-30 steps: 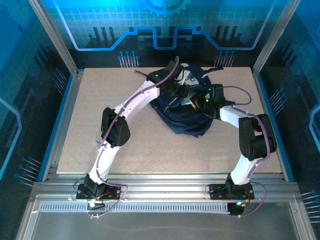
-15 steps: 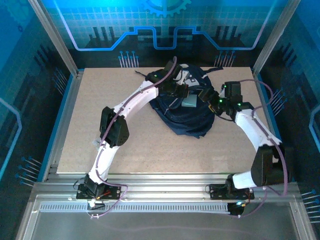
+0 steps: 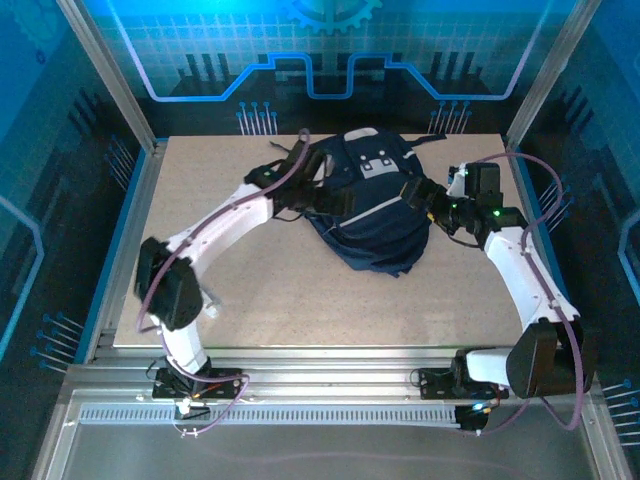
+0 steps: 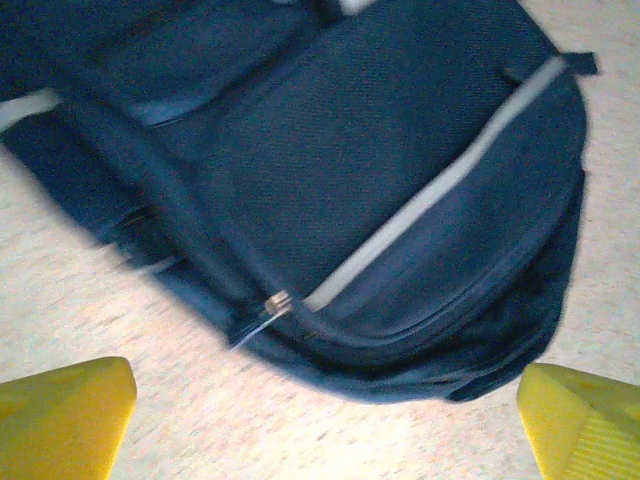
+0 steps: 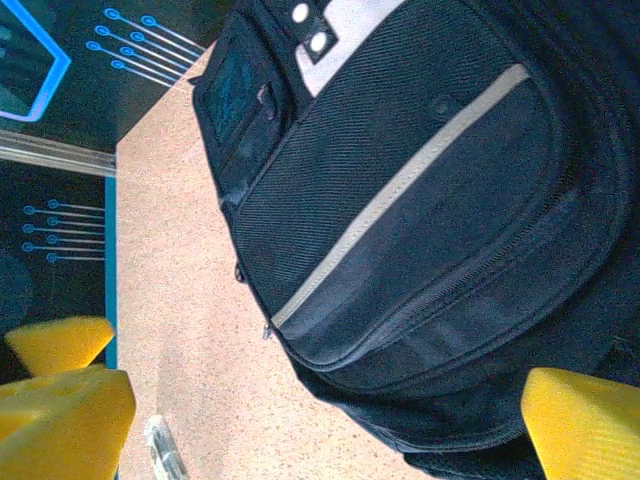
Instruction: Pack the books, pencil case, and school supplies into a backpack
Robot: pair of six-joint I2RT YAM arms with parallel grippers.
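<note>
The backpack (image 3: 372, 215), dark navy with a grey stripe and a light patch, lies flat at the back middle of the table. My left gripper (image 3: 333, 203) is open at the backpack's left edge; in the left wrist view its yellow fingertips (image 4: 62, 415) stand wide apart over bare table, just short of the backpack (image 4: 400, 180) and its zipper pull (image 4: 275, 302). My right gripper (image 3: 414, 189) is open at the bag's right side, with its yellow fingertips (image 5: 585, 420) spread either side of the backpack's edge. Neither holds anything. The books, pencil case and school supplies are hidden.
Bare tan table (image 3: 290, 290) stretches in front of and to the left of the bag. Metal frame posts (image 3: 105, 75) and blue wall panels close in the sides and back. The table's far edge (image 5: 112, 250) runs beside the right wrist.
Both grippers have opened and pulled back off the backpack, the left toward the left, the right toward the right. The bag's top has dropped flat and the pale item inside is covered.
</note>
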